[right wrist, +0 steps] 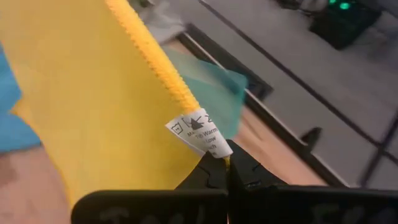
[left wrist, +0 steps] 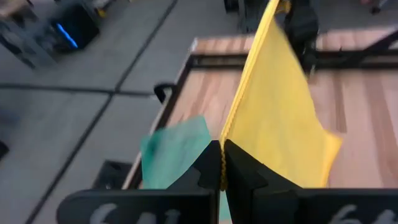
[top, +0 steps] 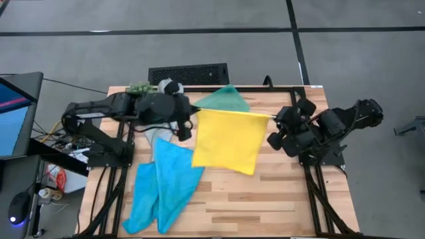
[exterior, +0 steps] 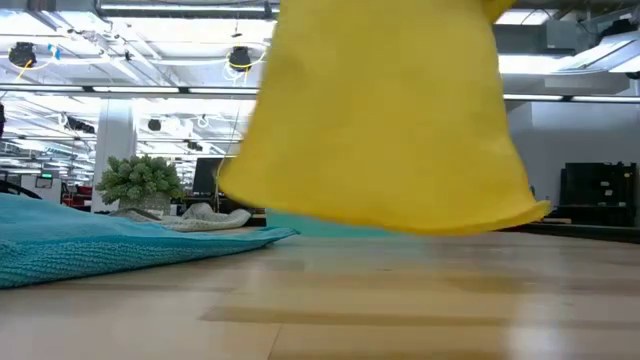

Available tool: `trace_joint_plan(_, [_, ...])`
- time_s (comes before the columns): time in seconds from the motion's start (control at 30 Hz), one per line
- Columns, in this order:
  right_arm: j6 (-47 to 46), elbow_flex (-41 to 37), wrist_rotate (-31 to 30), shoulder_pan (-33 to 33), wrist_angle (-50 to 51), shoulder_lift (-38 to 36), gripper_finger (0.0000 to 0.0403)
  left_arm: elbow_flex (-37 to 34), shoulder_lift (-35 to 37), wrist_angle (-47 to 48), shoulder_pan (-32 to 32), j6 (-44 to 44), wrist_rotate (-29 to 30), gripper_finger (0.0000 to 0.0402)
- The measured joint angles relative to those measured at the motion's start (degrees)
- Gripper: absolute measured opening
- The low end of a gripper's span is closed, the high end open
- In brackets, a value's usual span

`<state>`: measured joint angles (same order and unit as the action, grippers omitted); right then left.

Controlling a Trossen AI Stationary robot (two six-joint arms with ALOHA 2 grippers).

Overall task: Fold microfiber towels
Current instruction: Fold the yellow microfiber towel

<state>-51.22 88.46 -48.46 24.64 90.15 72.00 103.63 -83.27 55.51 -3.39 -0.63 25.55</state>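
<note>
We have the yellow towel (top: 227, 141) stretched in the air between both arms, its top edge taut and its lower edge hanging just above the table (top: 265, 192); the left claw (left wrist: 221, 163) is closed on one top corner, the right claw (right wrist: 227, 169) closed on the other, right beside the care tag (right wrist: 200, 133).

Our worry is the pinch: each claw holds only a sliver of hem, so a further pull apart could tear a corner free and drop the sheet in a heap; lowered unevenly, it could land on the two blue towels (top: 161, 187) lying at the left, or on the teal-green cloth (top: 224, 99) behind.

On the tag we read a wash symbol and part of "Warm"; the rest is too small to tell.
</note>
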Motion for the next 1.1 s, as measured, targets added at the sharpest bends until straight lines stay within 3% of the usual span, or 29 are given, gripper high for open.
trace_joint_plan(0.17, [4.16,-2.37,-1.69,-5.17,0.40,0.37,0.0002,-3.21,-4.03,0.68,7.31,3.80,-1.23,0.0000])
trace_joint_plan(0.37, [5.48,-7.32,-8.31,-12.98,-1.42,0.51,0.0002,-3.99,-10.19,-1.94,14.55,14.00,7.40,0.0000])
trace_joint_plan(0.57, [13.90,-12.86,-10.42,-18.66,-12.57,0.51,0.0002,-4.05,-13.78,-6.54,22.68,23.26,10.08,0.0000])
trace_joint_plan(0.83, [21.66,-14.92,-12.11,-22.46,-18.90,0.27,0.0002,-4.26,-13.89,-5.83,33.02,33.07,26.07,0.0000])
trace_joint_plan(1.03, [21.68,-14.83,-11.65,-23.21,-19.07,-0.15,0.0006,-4.26,-13.17,-4.27,38.14,27.05,19.63,0.0000])
trace_joint_plan(1.1, [21.68,-14.83,-10.73,-22.75,-18.33,-0.13,0.0003,-4.19,-12.18,-4.48,37.73,22.93,12.21,0.0000])
